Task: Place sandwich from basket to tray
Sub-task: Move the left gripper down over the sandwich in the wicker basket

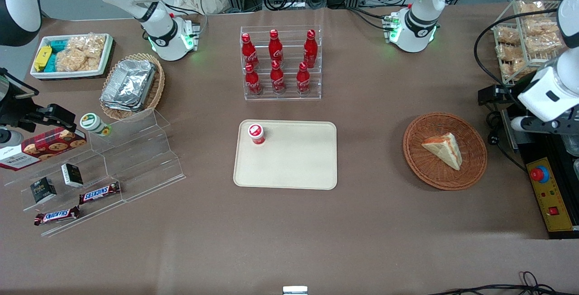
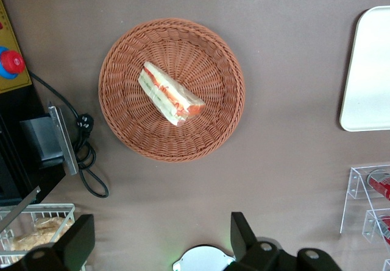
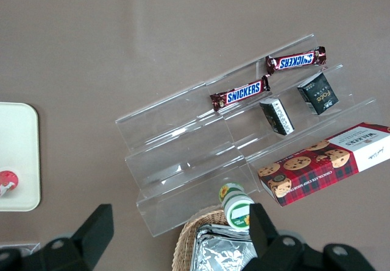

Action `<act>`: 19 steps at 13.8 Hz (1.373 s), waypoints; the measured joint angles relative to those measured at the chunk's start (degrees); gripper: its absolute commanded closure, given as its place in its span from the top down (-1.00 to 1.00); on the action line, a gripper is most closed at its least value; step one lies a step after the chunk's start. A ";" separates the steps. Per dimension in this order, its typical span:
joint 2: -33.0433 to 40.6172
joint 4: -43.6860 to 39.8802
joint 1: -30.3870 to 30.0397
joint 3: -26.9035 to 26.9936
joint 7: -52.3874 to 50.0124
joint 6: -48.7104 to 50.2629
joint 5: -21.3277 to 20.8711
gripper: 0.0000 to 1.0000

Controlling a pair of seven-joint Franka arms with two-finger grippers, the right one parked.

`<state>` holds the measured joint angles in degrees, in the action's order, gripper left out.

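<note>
Not started yet: triangular pale-bread sandwich [image 2: 170, 94] w/ red-green filling sits in round reddish-brown wicker basket [image 1: 474, 167], right of front frame. Flat beige tray [image 1: 294, 159], frame centre, awaits. Gripper [image 2: 159, 242] high above bench, released, empty.

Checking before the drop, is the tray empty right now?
No, a red bottle already stands on the tray, while the gripper hovers open.

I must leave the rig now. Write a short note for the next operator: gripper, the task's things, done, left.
Gripper: open, empty, high above the table beside the basket.
Triangular pale-bread sandwich: lies in the round reddish-brown wicker basket, toward the working arm's end.
Flat beige plastic tray: at table centre, carrying one red bottle near a corner.
Done: nothing.
Left: descend, grasp sandwich, carry it to the tray.
</note>
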<state>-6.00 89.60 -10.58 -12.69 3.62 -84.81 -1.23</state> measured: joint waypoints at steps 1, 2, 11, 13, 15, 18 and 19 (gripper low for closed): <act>-0.92 -0.84 0.02 0.00 0.09 0.28 -0.01 1.00; -1.49 -1.16 0.06 0.00 0.13 0.43 -0.01 1.00; -3.09 10.39 0.26 0.15 -22.63 -14.42 -0.17 1.00; -1.86 19.33 0.27 0.49 -27.69 -24.27 -0.23 1.00; -1.75 26.28 0.26 1.01 -34.39 -32.20 -1.62 1.00; -3.02 32.53 0.26 1.37 -43.79 -39.55 -6.16 1.00; -3.55 33.86 0.26 1.39 -47.32 -41.54 -7.75 1.00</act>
<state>-9.54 123.46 -10.32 -11.30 -43.70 -126.35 -8.97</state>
